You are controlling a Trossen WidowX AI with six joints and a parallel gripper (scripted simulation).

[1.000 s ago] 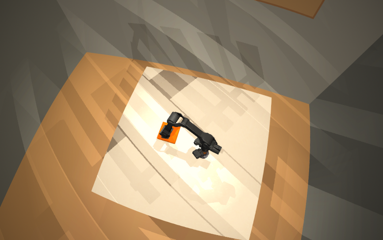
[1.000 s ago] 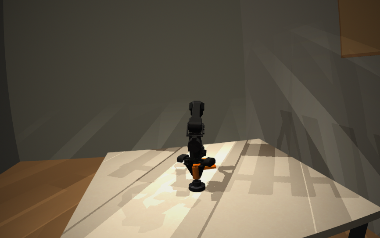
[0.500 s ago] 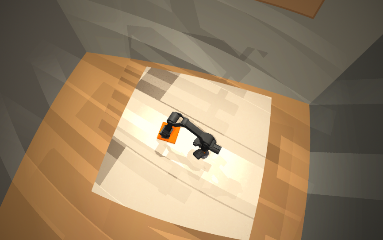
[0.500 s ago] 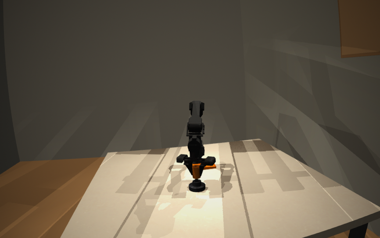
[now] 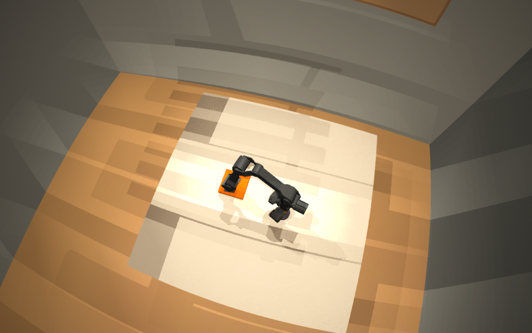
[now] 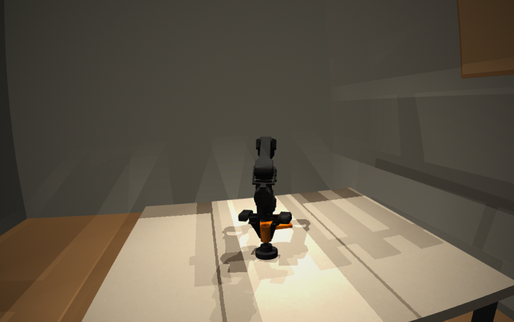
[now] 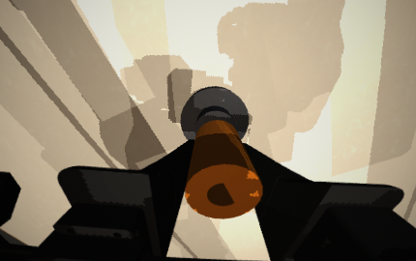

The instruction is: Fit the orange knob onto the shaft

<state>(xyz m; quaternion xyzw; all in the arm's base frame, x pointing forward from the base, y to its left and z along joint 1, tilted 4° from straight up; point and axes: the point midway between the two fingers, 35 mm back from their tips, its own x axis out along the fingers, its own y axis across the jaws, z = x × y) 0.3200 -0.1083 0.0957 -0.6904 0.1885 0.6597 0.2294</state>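
The orange knob [image 6: 265, 234] [image 7: 218, 157] is upright, its top end with the D-shaped hole facing the wrist camera. My gripper [image 6: 265, 232] [image 7: 217, 146] is shut on it, one dark finger on each side. The round dark pedestal [image 6: 266, 253] [image 7: 193, 103] stands right below the knob. In the exterior view the knob's lower end is at the top of the pedestal's raised middle, and no shaft shows between them. Whether the shaft is inside the hole, and its flat side, cannot be seen. In the top view the arm mostly covers knob and pedestal.
The arm's orange base plate [image 5: 242, 190] [image 6: 285, 226] lies behind the gripper in the exterior view. The pale table top [image 5: 235, 271] [image 6: 151, 273] carries patches of shadow and bright light. An orange-brown panel [image 5: 415, 9] [image 6: 488, 37] is at the upper right.
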